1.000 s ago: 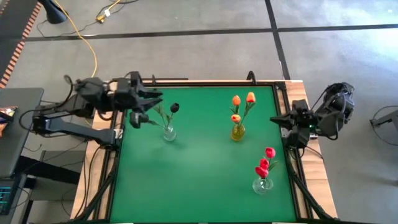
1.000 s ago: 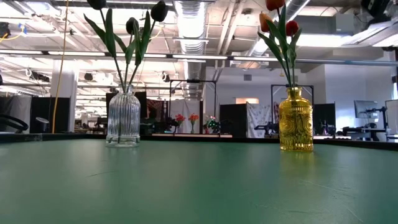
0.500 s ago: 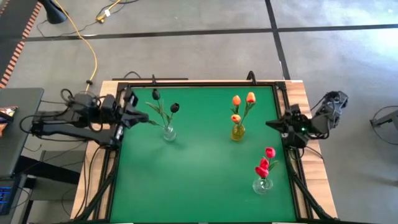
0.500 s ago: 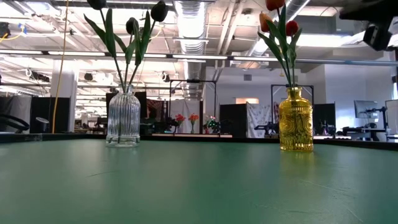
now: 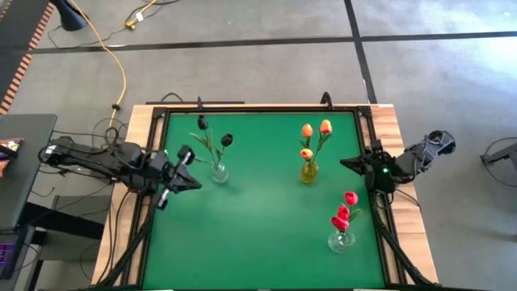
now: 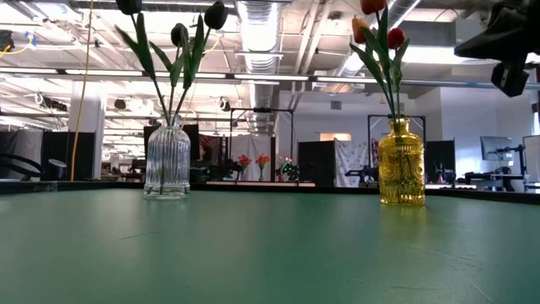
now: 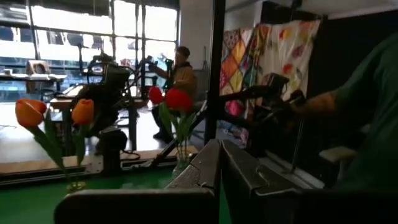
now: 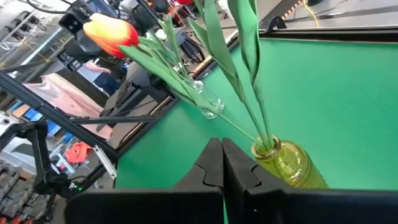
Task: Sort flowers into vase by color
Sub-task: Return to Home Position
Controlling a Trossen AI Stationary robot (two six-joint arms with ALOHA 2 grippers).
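Black tulips stand in a clear ribbed vase, orange tulips in a yellow vase, and red tulips in a clear vase near the right edge. All stems stick into the vase necks. My left gripper is shut and empty at the table's left edge, just left of the black tulips' vase. My right gripper is shut and empty at the right edge, pointing at the yellow vase. The left wrist view shows orange tulips and red tulips across the table.
The green mat lies open between the three vases. A dark metal frame borders the table on all sides. The right arm hangs in the low view's upper right. A person is in the room beyond the table.
My left arm has drawn back from beside the black tulips, swung toward the table's near-left edge and sunk lower. My right arm has folded down at the right edge, its gripper shifting slightly nearer and dropping into the low view. The flowers and vases have stayed put.
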